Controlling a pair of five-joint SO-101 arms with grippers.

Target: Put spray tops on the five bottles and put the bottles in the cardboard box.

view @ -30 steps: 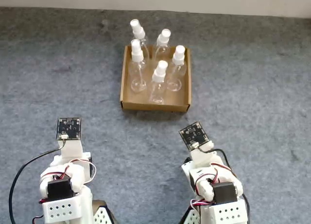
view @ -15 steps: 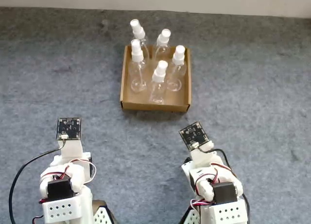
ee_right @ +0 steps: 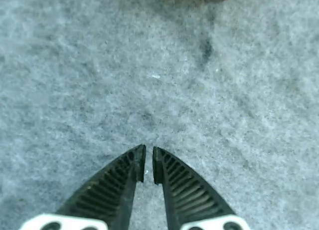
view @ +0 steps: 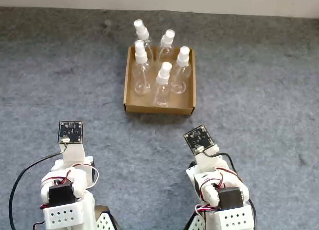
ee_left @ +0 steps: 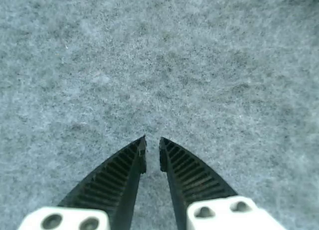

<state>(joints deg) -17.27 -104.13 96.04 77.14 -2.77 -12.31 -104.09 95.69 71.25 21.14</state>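
I see all 5 bottles (view: 141, 78) standing upright inside the cardboard box (view: 158, 110), which sits toward the far edge of the grey felt surface (view: 259, 90), about midway across it. Each bottle carries a white spray top (view: 164, 70). 3 bottles stand in the near part of the box and 2 against its far wall, their tops showing past the rim.

My left arm (view: 67, 190) and right arm (view: 217, 190) are folded at the near edge, well apart from the box. The left gripper (ee_left: 152, 151) hangs over bare felt, its fingers drawn together to a thin slit with nothing between them. The right gripper (ee_right: 148, 162) is closed the same way and empty, with a corner of the box at the edge of its wrist view.
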